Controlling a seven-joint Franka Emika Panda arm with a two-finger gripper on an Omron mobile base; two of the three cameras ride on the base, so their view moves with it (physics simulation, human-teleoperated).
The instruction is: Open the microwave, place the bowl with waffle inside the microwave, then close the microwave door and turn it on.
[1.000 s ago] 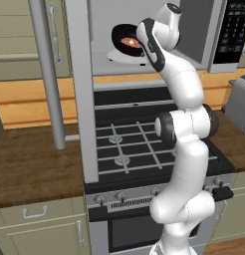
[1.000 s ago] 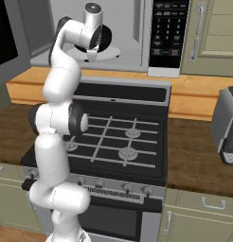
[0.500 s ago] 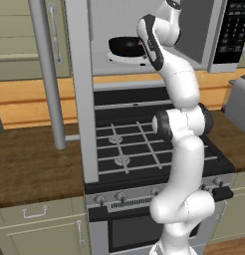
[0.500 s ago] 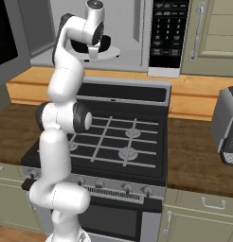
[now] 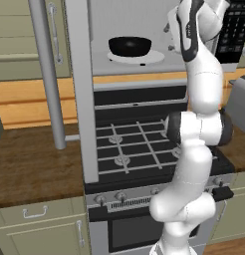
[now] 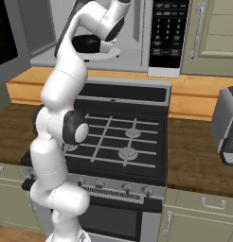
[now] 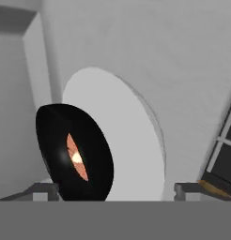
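black bowl [image 5: 130, 46] on microwave [image 5: 139, 20] turntable [image 5: 150, 57]

1. My arm [image 5: 201, 124] rises from the base, elbow bent, forearm reaching high and forward;
2. My gripper [image 7: 116, 191] is spread wide; my fingers [image 7: 42, 190] hold nothing, both tips apart.

Even, soft rendered light, faint shadows, slightly blurry low-resolution textures, a small glint inside the bowl [image 7: 76, 158].

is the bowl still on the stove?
No, the bowl with waffle sits on the white turntable inside the microwave, above the stove.
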